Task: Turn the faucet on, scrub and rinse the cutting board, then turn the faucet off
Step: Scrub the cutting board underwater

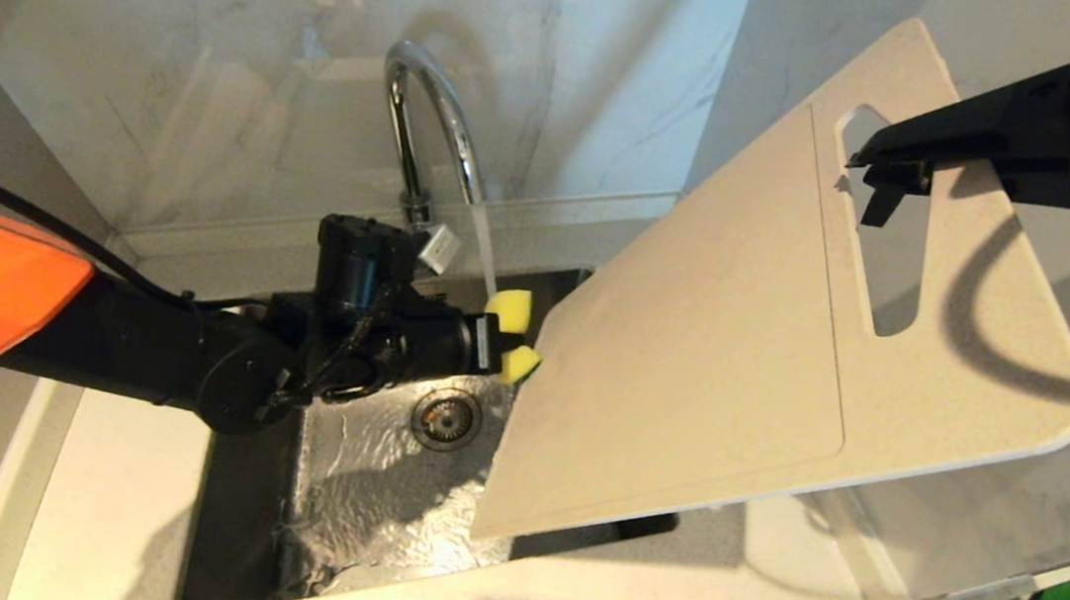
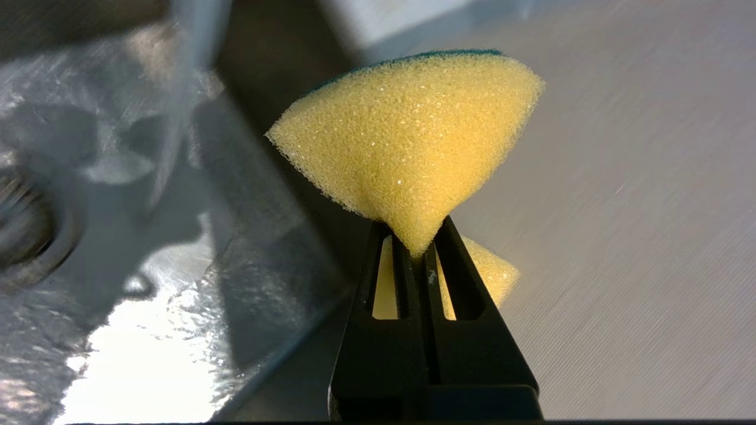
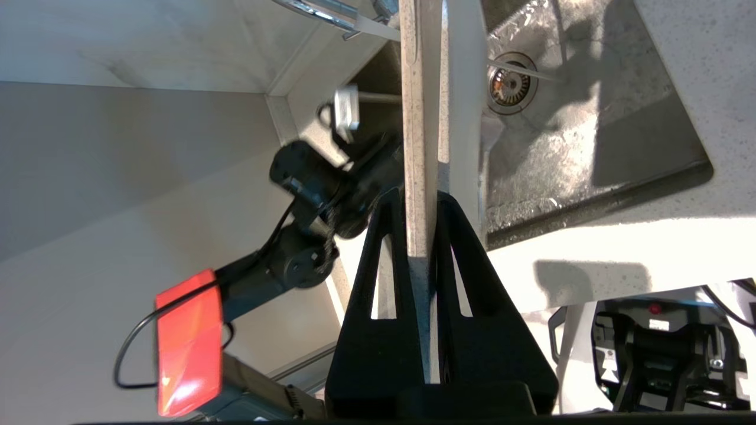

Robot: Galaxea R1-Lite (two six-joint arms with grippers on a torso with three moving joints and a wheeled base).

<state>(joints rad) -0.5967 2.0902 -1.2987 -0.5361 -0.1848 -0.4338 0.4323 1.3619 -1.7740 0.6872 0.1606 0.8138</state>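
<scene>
Meanwhile left gripper [image 1: 503,335] pinches sponge [image 1: 512,308], apparently touching right gripper [image 1: 880,182]-clamped cutting board [image 1: 708,358]

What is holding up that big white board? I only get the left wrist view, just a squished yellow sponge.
Observer: The right tool is shut on the cutting board, near its slot handle.
Operator: Is the water on?
Observer: Yes, a stream runs from the faucet toward the sink.
Operator: Where's my sponge then?
Observer: The left tool holds the sponge over the sink, right at the board's low edge, beside the stream.
</scene>
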